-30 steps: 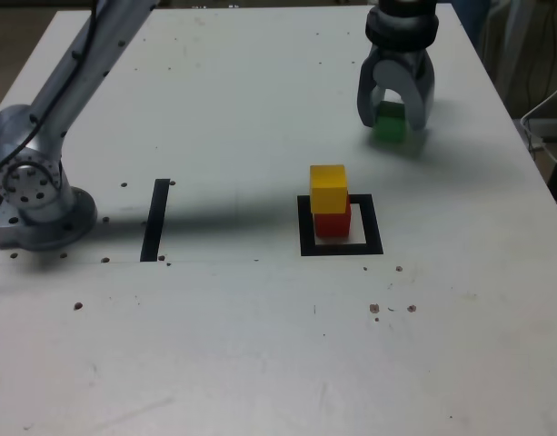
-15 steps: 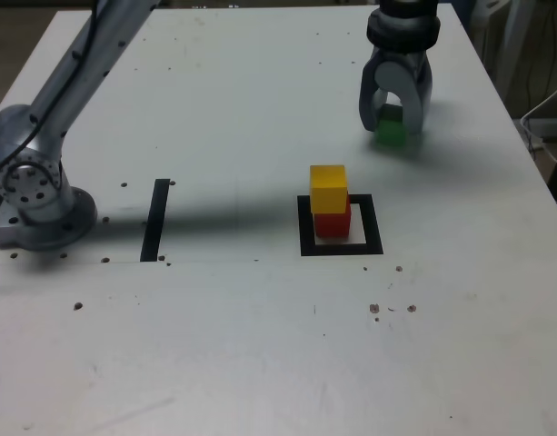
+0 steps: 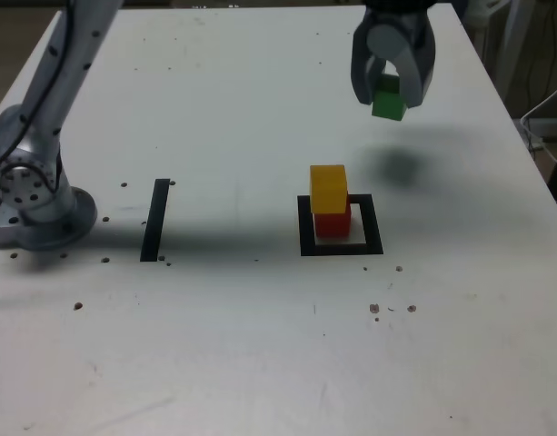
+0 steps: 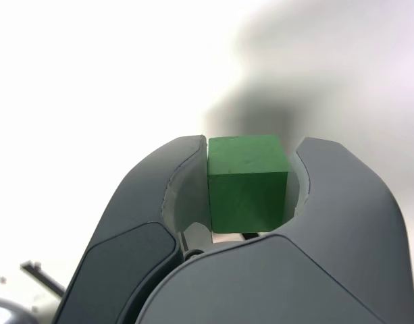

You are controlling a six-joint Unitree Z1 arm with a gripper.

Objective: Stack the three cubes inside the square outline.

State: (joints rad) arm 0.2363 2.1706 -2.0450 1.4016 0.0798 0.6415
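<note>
Lifted, green cube [image 4: 247, 183] sits clamped between both fingers [image 4: 192, 182].

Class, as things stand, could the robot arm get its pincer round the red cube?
Probably not: the pincer already grips the green cube, and the yellow cube sits on top of the red cube, seemingly blocking it from above.
</note>
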